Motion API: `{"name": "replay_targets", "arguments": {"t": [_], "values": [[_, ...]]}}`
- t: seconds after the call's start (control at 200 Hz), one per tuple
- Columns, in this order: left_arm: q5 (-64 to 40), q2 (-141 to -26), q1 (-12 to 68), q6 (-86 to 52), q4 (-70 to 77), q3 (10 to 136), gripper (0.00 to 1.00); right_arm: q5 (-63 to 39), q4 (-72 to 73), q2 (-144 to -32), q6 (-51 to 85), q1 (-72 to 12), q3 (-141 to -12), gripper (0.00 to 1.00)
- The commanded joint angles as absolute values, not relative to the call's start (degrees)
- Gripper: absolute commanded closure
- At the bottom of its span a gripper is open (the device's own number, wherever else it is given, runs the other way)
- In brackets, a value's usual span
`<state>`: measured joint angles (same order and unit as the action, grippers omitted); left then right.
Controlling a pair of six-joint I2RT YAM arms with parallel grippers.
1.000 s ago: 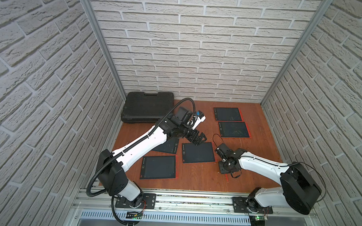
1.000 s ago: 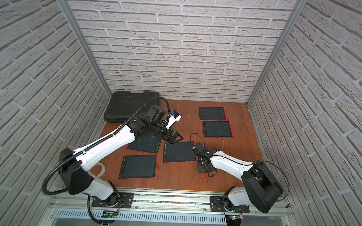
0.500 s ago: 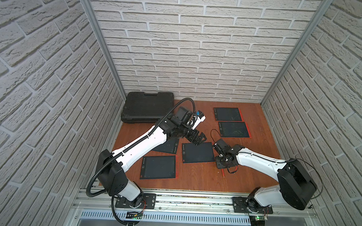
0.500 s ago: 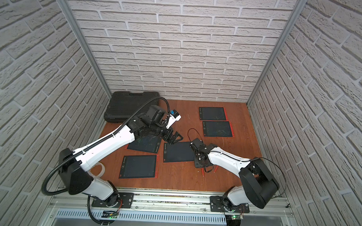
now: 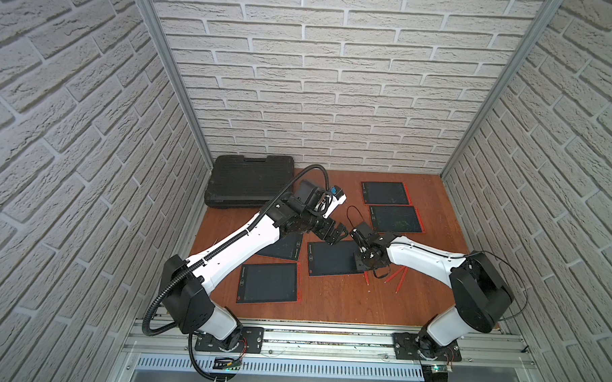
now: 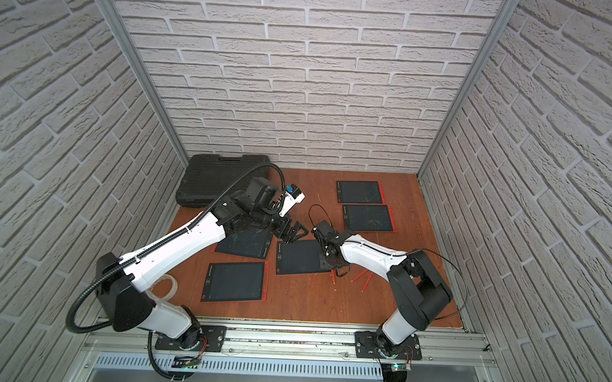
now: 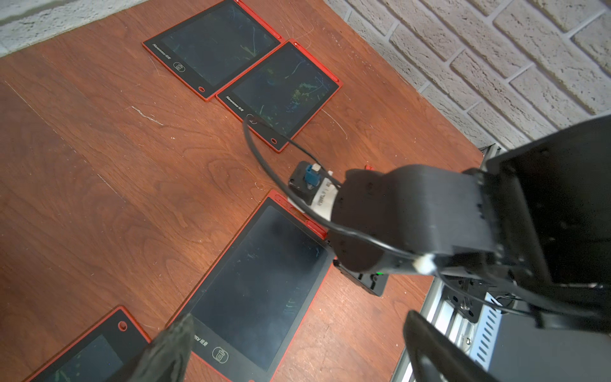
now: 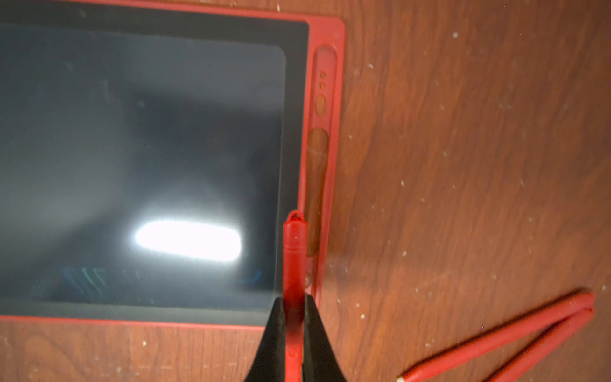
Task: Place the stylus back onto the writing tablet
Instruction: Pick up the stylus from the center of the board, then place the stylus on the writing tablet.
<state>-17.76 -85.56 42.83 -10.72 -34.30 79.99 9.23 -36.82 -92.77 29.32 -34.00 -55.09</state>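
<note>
Right wrist view is showing the right gripper (image 8: 293, 307) pinching a stylus (image 8: 294, 258), both fingers (image 8: 276, 334) pressing tight on its red shaft, with the blunt end sticking out ahead of the fingertips. That end is hanging over the tablet (image 8: 330, 29), on the dark border just inside the red rim. The slot (image 8: 317, 172) is running along the rim just beside the stylus, on the outer finger's side, and it is looking empty.

So the pick-up is looking done and the carry nearly so, while the seating is not yet happening. The stylus is lying roughly parallel to the slot but offset from it toward the screen. I cannot tell whether it is touching the tablet or floating above it. What is remaining, as I am judging it, is a small sideways shift, a press into the slot and a release.

Two spare styluses (image 8: 496, 340) are lying on the table (image 8: 463, 165), well off to the same side of the fingers as the slot.

In a top view the left gripper (image 5: 335, 235) is hovering near the right fingers, over a neighbouring edge of the tablet, with its own fingers spread wide and holding nothing
</note>
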Motion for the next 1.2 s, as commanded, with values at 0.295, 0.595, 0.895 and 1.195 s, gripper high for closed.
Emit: {"name": "replay_targets", "arguments": {"t": [0.295,0.595,0.895,1.195], "values": [[-17.27,-83.74,43.04,-10.47,-33.21,79.45,0.02,8.66,-34.67,-99.89,26.54,-29.47,-61.67,0.9],[-17.47,-84.15,43.02,-10.48,-33.22,79.45,0.02,8.17,-33.94,-101.42,26.11,-28.09,-62.58,0.9],[-17.38,-84.39,42.91,-10.48,-33.22,79.45,0.02,7.16,-33.06,-102.22,25.58,-27.95,-63.18,0.87],[-17.49,-84.33,42.9,-10.51,-33.22,79.45,0.02,8.16,-33.74,-102.44,25.15,-27.79,-63.81,0.86]]}}
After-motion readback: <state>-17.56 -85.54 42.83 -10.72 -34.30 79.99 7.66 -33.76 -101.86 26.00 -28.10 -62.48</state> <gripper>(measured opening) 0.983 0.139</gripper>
